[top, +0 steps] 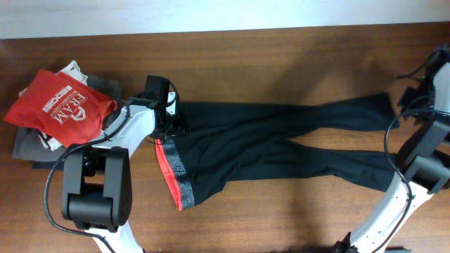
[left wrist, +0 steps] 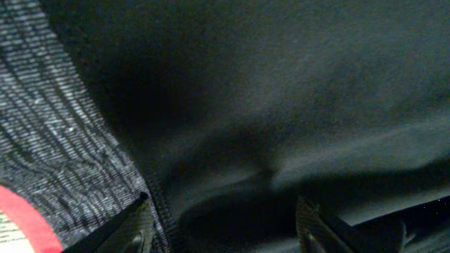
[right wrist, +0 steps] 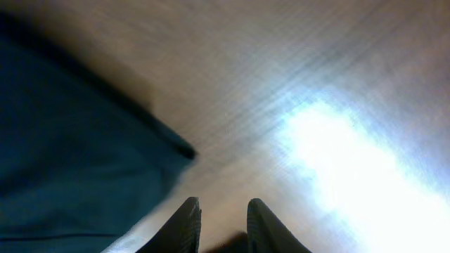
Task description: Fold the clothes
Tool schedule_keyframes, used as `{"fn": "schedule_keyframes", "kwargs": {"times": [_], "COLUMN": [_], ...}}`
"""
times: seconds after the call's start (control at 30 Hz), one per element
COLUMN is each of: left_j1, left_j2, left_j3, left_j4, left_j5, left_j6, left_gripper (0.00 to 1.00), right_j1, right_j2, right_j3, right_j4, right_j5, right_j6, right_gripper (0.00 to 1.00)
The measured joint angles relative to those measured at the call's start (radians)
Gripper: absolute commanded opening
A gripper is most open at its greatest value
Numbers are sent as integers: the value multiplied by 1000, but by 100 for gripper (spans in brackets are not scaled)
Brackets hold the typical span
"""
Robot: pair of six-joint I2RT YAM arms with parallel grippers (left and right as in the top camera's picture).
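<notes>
The clothes, black leggings (top: 281, 133), lie spread across the wooden table with the legs running right. The grey waistband (top: 179, 183) is turned over at the left and shows its orange-red lining (top: 167, 158). My left gripper (top: 174, 119) sits low on the waist end. In the left wrist view it (left wrist: 225, 225) stands open, jaws wide over black fabric (left wrist: 281, 105) beside the heathered waistband (left wrist: 49, 140). My right gripper (top: 408, 98) is by the upper leg's cuff. In the right wrist view it (right wrist: 223, 218) is slightly open over bare wood, with the cuff (right wrist: 70, 140) to its left.
A red plastic bag with white print (top: 63, 105) tops a pile of grey folded garments (top: 31, 144) at the table's left end, close to the left arm. The brown table (top: 281, 63) ends at a pale wall along the back.
</notes>
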Motion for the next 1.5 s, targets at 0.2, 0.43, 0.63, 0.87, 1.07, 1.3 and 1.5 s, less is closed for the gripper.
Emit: {"fn": "schedule_keyframes", "kwargs": {"times": [0.2, 0.43, 0.63, 0.87, 1.07, 1.3, 1.5], "left_j1": [11, 56, 68, 67, 67, 67, 68], "left_j2": [8, 32, 32, 32, 83, 167, 183], "left_j3": [30, 221, 376, 367, 359, 352, 347], "left_j4": [-69, -268, -405, -360, -305, -268, -209], "left_j5": [-8, -19, -23, -64, -89, -104, -138], "left_j6": [0, 6, 11, 18, 18, 18, 18], "left_gripper": [70, 78, 77, 67, 68, 68, 56], "right_j1": [-43, -45, -44, -20, 15, 24, 24], "right_j2": [0, -8, -100, -224, -241, -241, -241], "right_j3": [-1, -2, -4, -4, -4, -4, -4], "right_j4": [-48, -96, -159, -210, -228, -234, -234], "right_j5": [-15, -89, -158, -190, -198, -201, -202], "right_j6": [21, 19, 19, 15, 10, 7, 7], "right_gripper": [30, 32, 33, 34, 34, 35, 35]}}
